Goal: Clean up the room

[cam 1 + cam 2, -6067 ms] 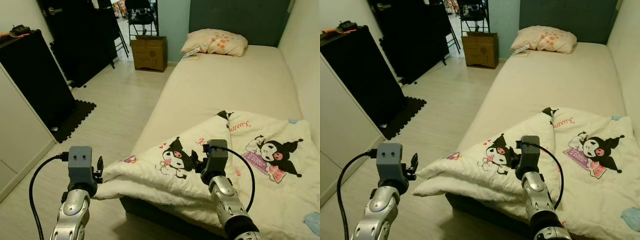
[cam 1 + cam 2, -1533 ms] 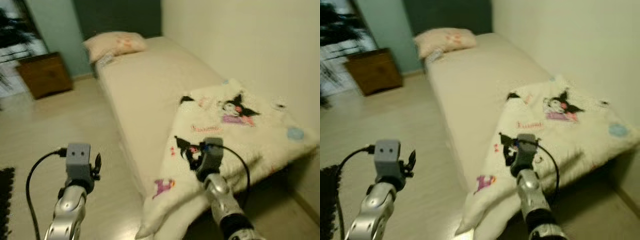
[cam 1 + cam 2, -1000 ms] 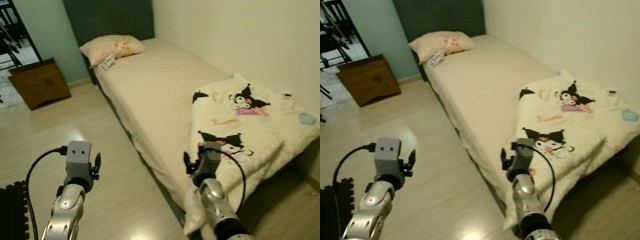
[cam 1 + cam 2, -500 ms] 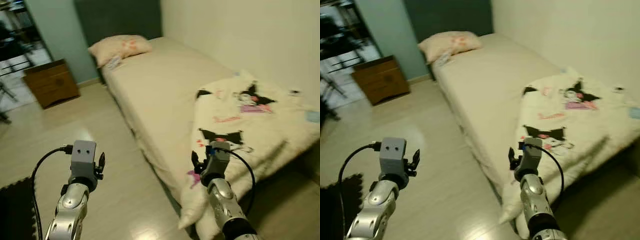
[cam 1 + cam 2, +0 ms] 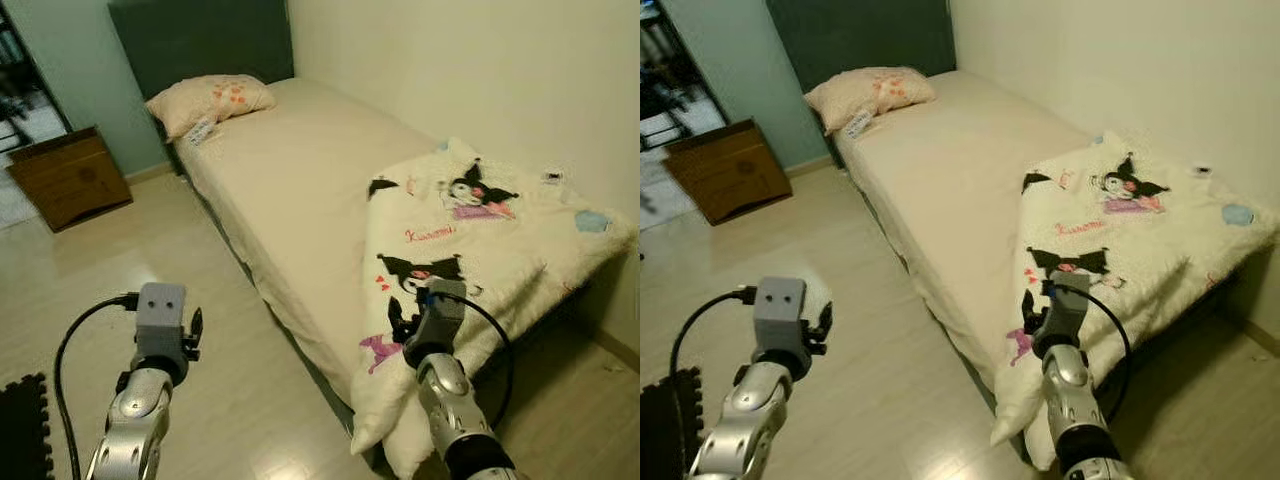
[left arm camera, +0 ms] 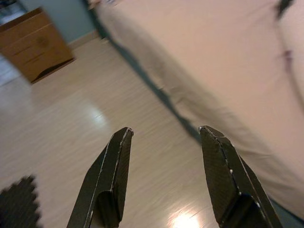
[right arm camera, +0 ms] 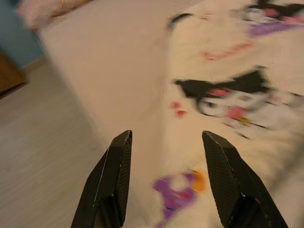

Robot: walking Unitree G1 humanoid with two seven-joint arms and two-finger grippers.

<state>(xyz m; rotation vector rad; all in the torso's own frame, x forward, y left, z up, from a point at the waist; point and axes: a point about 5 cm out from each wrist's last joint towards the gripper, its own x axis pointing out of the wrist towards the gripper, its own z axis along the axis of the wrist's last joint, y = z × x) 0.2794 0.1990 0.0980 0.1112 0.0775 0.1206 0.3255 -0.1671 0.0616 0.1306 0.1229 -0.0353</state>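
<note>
A bed (image 5: 300, 170) with a beige sheet runs along the wall. A white cartoon-print blanket (image 5: 470, 230) lies folded over its near end, and one corner hangs down the side toward the floor. A peach pillow (image 5: 205, 100) rests at the head. My right gripper (image 5: 400, 322) hovers open just above the blanket's hanging corner, holding nothing; the right wrist view has the print between its fingers (image 7: 114, 175). My left gripper (image 5: 195, 330) is open over the bare floor beside the bed, its fingers (image 6: 114, 171) spread apart.
A brown cardboard box (image 5: 65, 178) stands on the floor near the head of the bed. A black foam mat's corner (image 5: 22, 425) lies at the lower left. Pale wood floor (image 5: 200, 300) stretches left of the bed; a wall (image 5: 450, 70) bounds its far side.
The view is still swinging, so the bed sits a little further left. Both grippers swing with the view and stay open.
</note>
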